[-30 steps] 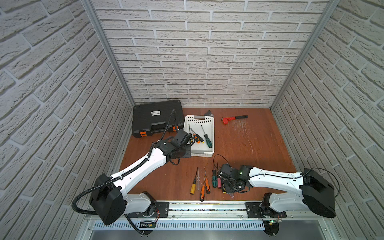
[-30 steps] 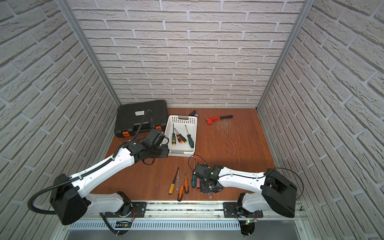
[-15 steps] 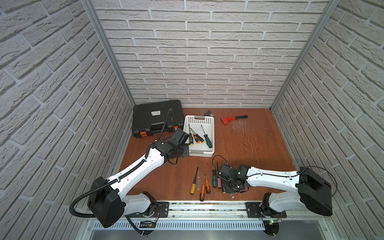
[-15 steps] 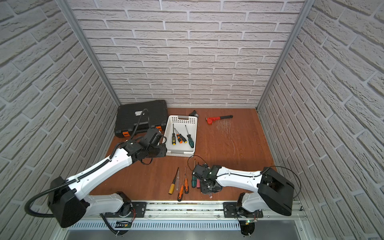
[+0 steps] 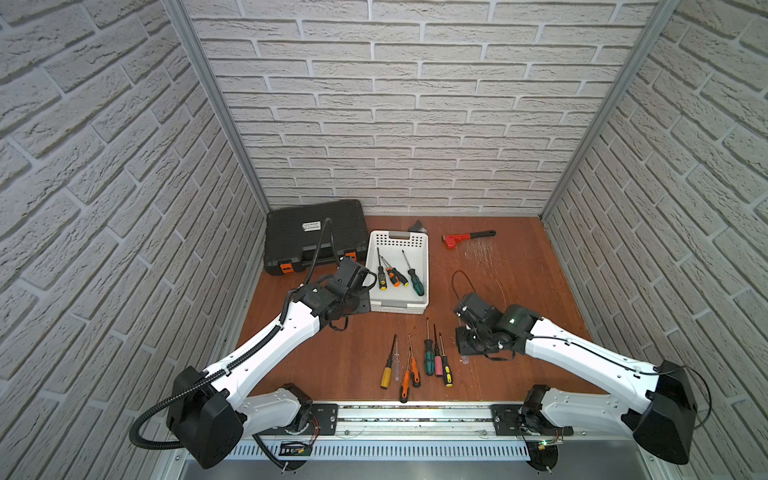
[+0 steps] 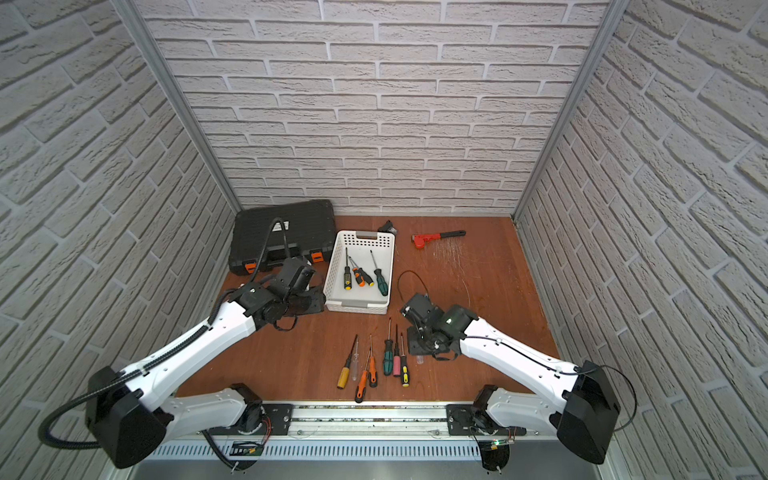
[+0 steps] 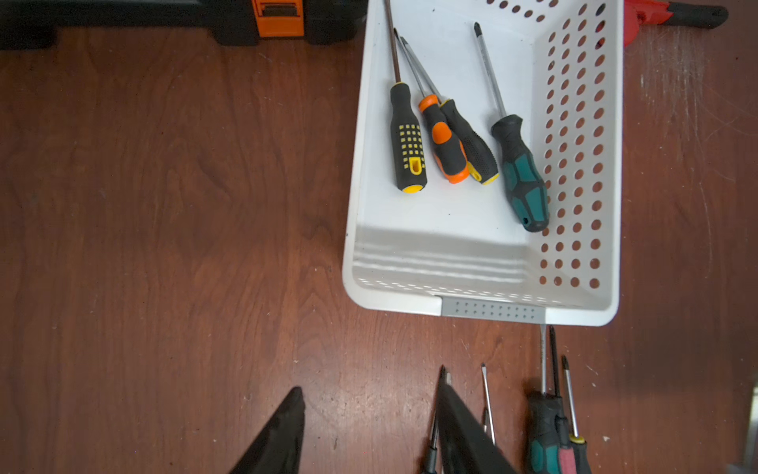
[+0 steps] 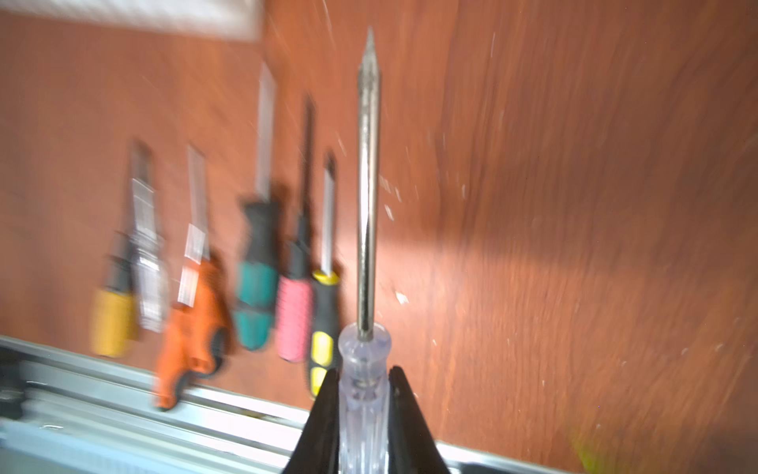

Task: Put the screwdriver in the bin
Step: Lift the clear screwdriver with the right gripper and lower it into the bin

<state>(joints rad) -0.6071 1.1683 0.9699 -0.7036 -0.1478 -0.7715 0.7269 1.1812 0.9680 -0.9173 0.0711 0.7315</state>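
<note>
The white bin (image 5: 398,308) holds several screwdrivers (image 5: 392,276). Left of it sit a black case (image 5: 307,232) and the left tool (image 5: 355,301). To its right lies a red wrench (image 5: 461,240). In front, a loose row (image 5: 415,361) lies on the counter (image 5: 519,282), and the right tool (image 5: 465,351) is front-right.

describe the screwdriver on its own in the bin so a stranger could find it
Start at the white bin beside the black case. Inside, the teal screwdriver lies apart from the other three, the only teal-and-black handle there.
</note>
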